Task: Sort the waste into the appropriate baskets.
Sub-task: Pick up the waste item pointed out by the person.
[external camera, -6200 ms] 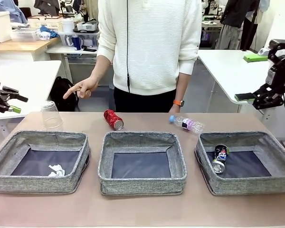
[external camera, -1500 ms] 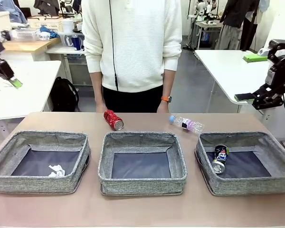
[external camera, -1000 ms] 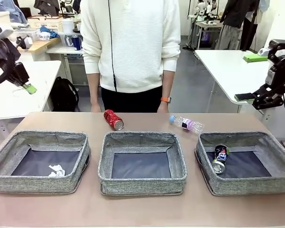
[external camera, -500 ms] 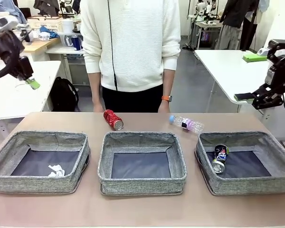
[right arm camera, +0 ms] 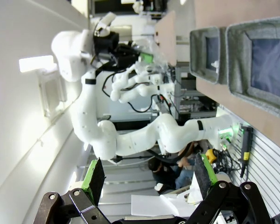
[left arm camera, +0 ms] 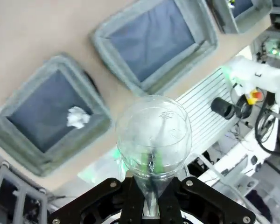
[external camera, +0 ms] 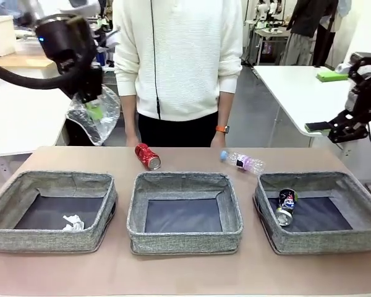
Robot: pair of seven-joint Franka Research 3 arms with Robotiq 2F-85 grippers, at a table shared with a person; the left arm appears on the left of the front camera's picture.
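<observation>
Cup [external camera: 98, 121] pinched in left gripper [external camera: 93, 111], high beside the person [external camera: 179, 62]; red can [external camera: 148, 155], bottle [external camera: 244, 162] lie behind baskets [external camera: 185, 232]; right gripper [right arm camera: 149, 175] gapes wide, empty.

Glossy clear plastic cup [external camera: 94, 116] — rough grey woven-cloth baskets [external camera: 185, 238].

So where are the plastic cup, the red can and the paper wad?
plastic cup [left arm camera: 154, 128], left wrist view, its clear wall.
red can [external camera: 148, 156], front view, its middle.
paper wad [external camera: 72, 222], front view, its middle.
</observation>
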